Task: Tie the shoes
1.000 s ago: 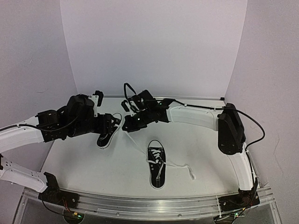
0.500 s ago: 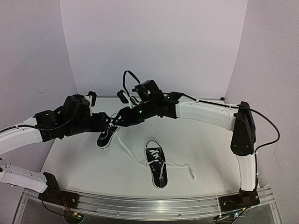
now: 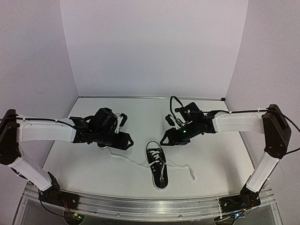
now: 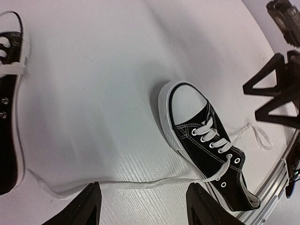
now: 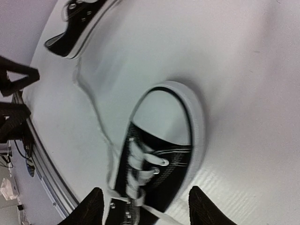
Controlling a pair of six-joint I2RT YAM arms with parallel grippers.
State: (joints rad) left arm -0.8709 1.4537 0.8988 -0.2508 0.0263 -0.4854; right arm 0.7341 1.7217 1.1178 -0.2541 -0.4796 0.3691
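- My left gripper (image 3: 127, 140) hovered left of the middle shoe (image 3: 157, 168) and a little beyond its toe. The jaws stood apart and held nothing.
- The other shoe (image 4: 9, 117) lay further left of the middle shoe. From above it was mostly hidden under my left arm (image 3: 47, 131).
- A white lace (image 3: 129, 159) ran from the middle shoe's upper eyelets leftward over the table (image 3: 211, 159), ending just beside the other shoe.
- The middle shoe stood on its sole, white toe cap towards the back wall, untied.
- A second lace end (image 3: 186, 168) trailed right of the middle shoe.
- My right gripper (image 3: 163, 141) hung right of the middle shoe's toe, jaws parted, gripping nothing.
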